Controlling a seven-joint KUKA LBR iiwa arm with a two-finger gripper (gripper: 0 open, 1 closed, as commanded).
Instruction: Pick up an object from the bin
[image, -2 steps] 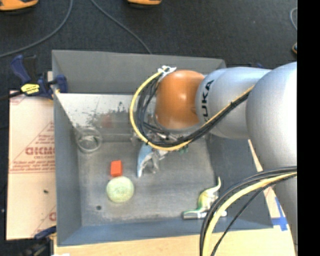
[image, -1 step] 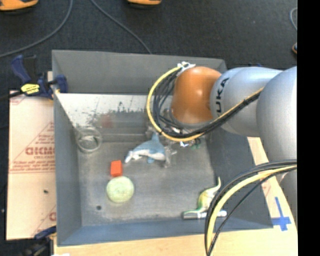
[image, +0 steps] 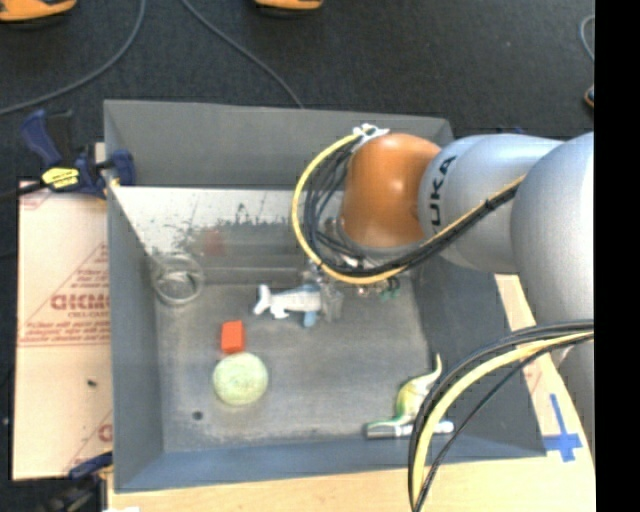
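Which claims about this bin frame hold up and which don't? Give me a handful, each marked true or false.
1. A white toy airplane lies near the middle of the bin, right next to the gripper. True.
2. A pale green ball lies in the lower left part of the floor. True.
3. The orange-red block rests on top of the ball. False: it lies on the floor beside it.
4. The clear cup stands in the lower right corner. False: it stands at the upper left, by the back wall.
5. A green-and-yellow thing lies at the lower right. True.
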